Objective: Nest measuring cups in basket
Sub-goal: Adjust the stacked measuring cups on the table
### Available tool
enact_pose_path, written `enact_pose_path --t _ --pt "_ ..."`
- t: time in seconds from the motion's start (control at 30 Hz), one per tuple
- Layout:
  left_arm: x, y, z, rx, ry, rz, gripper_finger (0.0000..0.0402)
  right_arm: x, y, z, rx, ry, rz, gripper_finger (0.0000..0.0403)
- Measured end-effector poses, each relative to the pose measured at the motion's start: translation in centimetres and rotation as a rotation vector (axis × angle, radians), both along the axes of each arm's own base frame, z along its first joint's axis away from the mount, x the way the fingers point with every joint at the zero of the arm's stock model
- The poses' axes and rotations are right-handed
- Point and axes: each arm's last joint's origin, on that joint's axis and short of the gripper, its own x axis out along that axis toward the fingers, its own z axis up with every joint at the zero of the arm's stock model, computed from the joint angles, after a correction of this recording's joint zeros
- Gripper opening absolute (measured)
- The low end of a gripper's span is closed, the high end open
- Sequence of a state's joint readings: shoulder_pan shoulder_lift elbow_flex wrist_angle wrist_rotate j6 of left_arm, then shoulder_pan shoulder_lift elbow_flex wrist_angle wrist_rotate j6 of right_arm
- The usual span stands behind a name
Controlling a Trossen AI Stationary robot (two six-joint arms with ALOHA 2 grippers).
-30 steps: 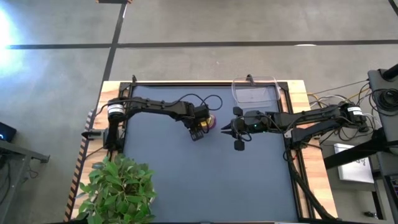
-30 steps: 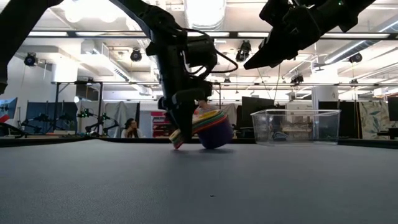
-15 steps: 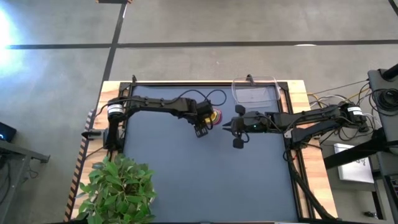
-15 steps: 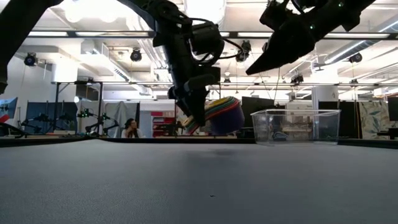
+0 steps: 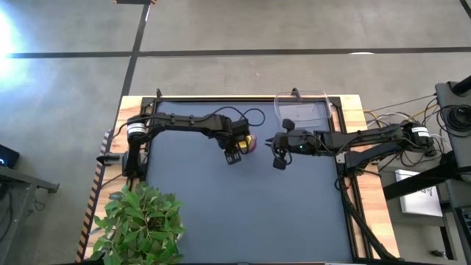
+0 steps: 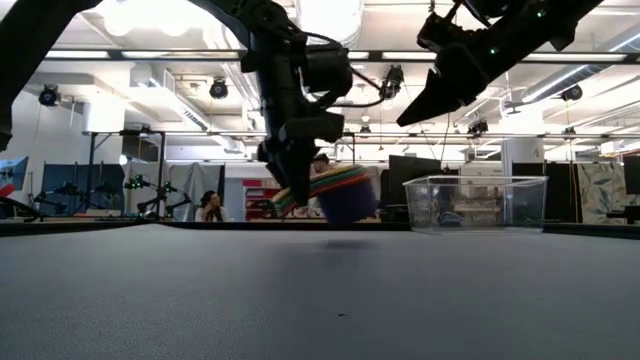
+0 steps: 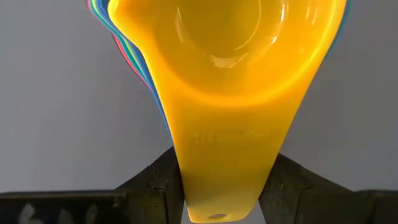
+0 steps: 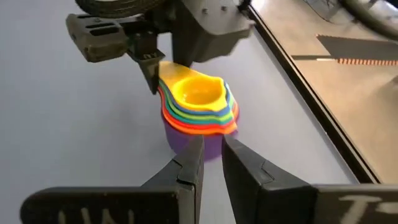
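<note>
The measuring cups are nested in one stack (image 5: 249,143), yellow on top and purple at the bottom. The stack also shows in the right wrist view (image 8: 199,109) and in the low view (image 6: 340,192). My left gripper (image 7: 221,180) is shut on the stack's handles and holds it above the dark mat, left of the basket. The basket (image 5: 302,112) is a clear tray that rests on its base at the table's far right (image 6: 475,205). My right gripper (image 8: 211,155) hangs empty just right of the stack. Its fingers are closed to a narrow gap and point at the stack. My left gripper pinches the stacked flat handles, with the yellow one (image 7: 221,152) on top, by their two long edges near the free end. The fingers (image 7: 152,186) point almost straight down, across the handles. The stack hangs clear of the mat and is about upright.
A potted green plant (image 5: 140,221) stands at the table's near left corner. The dark mat (image 5: 243,213) has bare room in its middle and near parts. A raised black rim (image 5: 342,147) borders the mat on the right.
My left gripper has lifted the stack off the mat, where it sat tipped, and has swung it toward the basket and back. The stack now hangs clear and more level. My right gripper has gone a little toward the table's far edge.
</note>
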State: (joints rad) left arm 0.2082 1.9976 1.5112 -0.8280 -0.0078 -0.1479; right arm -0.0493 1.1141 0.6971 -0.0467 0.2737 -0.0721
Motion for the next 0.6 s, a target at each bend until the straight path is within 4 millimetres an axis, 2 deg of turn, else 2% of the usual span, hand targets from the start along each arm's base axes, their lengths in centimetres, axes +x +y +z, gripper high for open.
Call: enact_pose_path --t 0.33,0.6 --pt "-0.87 -0.12 -0.14 -0.088 0.074 0.010 0.0138 -0.32 -1.10 -0.57 0.038 0.003 -0.068 0.0047" --pt "-0.89 -0.09 -0.07 -0.093 0.071 0.009 0.0274 -0.44 -1.10 -0.91 0.040 0.013 -0.067 0.0047"
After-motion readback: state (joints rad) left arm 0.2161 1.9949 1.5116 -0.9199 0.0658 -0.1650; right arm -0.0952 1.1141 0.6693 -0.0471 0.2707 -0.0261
